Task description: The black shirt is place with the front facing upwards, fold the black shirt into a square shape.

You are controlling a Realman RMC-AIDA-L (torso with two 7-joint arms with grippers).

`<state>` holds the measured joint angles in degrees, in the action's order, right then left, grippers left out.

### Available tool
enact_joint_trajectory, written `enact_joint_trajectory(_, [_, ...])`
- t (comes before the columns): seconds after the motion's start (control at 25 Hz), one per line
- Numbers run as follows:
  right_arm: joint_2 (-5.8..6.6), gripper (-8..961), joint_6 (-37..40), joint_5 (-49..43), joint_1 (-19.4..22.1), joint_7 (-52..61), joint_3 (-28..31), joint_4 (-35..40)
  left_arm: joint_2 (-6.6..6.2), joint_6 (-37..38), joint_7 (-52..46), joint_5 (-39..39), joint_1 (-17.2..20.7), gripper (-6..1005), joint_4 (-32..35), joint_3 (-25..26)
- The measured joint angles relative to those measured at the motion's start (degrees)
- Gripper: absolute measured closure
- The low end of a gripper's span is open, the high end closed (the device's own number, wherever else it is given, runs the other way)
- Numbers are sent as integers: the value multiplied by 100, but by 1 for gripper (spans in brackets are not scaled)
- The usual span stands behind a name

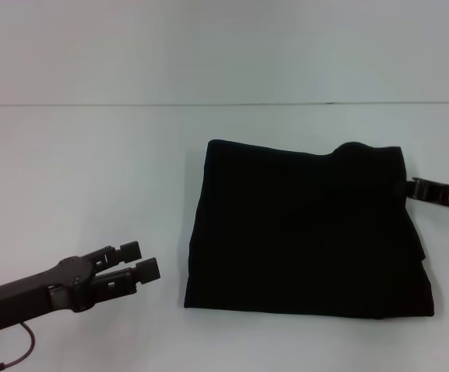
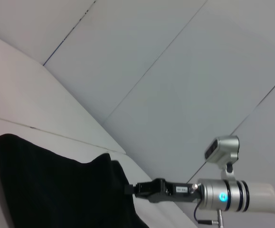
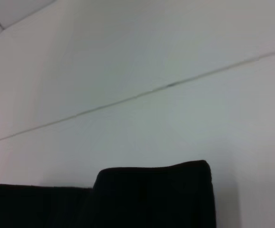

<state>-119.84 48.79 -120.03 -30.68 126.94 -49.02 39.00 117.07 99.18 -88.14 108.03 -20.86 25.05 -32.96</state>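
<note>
The black shirt [image 1: 305, 229] lies folded into a rough square on the white table [image 1: 92, 170]. No lettering shows on it. Its far right corner [image 1: 356, 149] bulges up a little. My right gripper [image 1: 412, 188] is at the shirt's right edge, its tip against the fabric. It also shows in the left wrist view [image 2: 131, 189], meeting the shirt [image 2: 56, 190] where the cloth rises. The right wrist view shows a raised fold of the shirt [image 3: 151, 197]. My left gripper [image 1: 140, 260] hovers at the near left, well clear of the shirt, its fingers wide apart and empty.
A seam in the table runs across the back, with more white table behind it. A red cable [image 1: 18, 353] hangs under my left arm at the near left corner.
</note>
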Motion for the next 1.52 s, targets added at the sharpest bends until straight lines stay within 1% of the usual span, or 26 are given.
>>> enact_joint_trajectory(0.2, [-12, 933, -9, 113, 25, -304, 288, -228, 0, -4, -2, 0, -42, 50, 0, 1])
enact_joint_trajectory(0.4, [10, 899, -12, 555, 48, -711, 380, -388, 1, -4, -2, 0, -82, 50, 0, -8])
enact_joint_trajectory(0.52, [19, 879, 7, 623, 51, -798, 508, -403, 7, -4, -9, -1, -96, 50, 0, 1])
enact_joint_trajectory(0.64, [20, 859, 37, 707, 78, -900, 809, -402, 15, -4, -80, -3, -134, 50, 0, 8])
enact_joint_trajectory(0.72, [16, 783, 115, 913, 177, -1105, 1120, -396, 18, -4, -132, -9, -160, 50, 0, 11])
enact_joint_trajectory(0.8, [16, 708, 351, 1277, 306, -1430, 1375, -397, 18, -1, -190, -26, -184, 50, 0, 22])
enact_joint_trajectory(0.92, [19, 584, 1212, 2113, 552, -2536, 1740, -526, 18, -28, -384, -45, -266, 50, 0, 53])
enact_joint_trajectory(1.04, [19, 438, 2231, 2554, 713, -3779, 1810, -686, -10, -252, -905, -32, -468, 49, 0, 49])
enact_joint_trajectory(1.08, [19, 390, 2529, 2552, 745, -4153, 1789, -710, -37, -338, -1148, -23, -567, 49, 4, 40])
enact_joint_trajectory(1.16, [9, 330, 2934, 2418, 783, -4761, 1705, -767, -90, -450, -1613, -7, -794, 49, 13, 8])
enact_joint_trajectory(1.24, [4, 271, 3188, 2211, 803, -5289, 1641, -915, -170, -671, -2145, 7, -1074, 49, 30, -15])
enact_joint_trajectory(1.28, [4, 241, 3254, 2138, 812, -5490, 1636, -986, -239, -938, -2534, 33, -1300, 49, 41, -93])
enact_joint_trajectory(1.32, [5, 211, 3339, 2050, 832, -5767, 1633, -1096, -275, -1075, -2732, 51, -1417, 49, 45, -152])
enact_joint_trajectory(1.4, [5, 151, 3462, 1951, 881, -6173, 1630, -1254, -357, -1475, -3172, 135, -1668, 49, 47, -360])
enact_joint_trajectory(1.44, [5, 127, 3528, 1888, 919, -6398, 1625, -1334, -414, -1799, -3497, 226, -1869, 49, 48, -551])
enact_joint_trajectory(1.52, [3, 79, 3634, 1740, 983, -6784, 1618, -1481, -465, -2332, -3929, 377, -2219, 49, 43, -883])
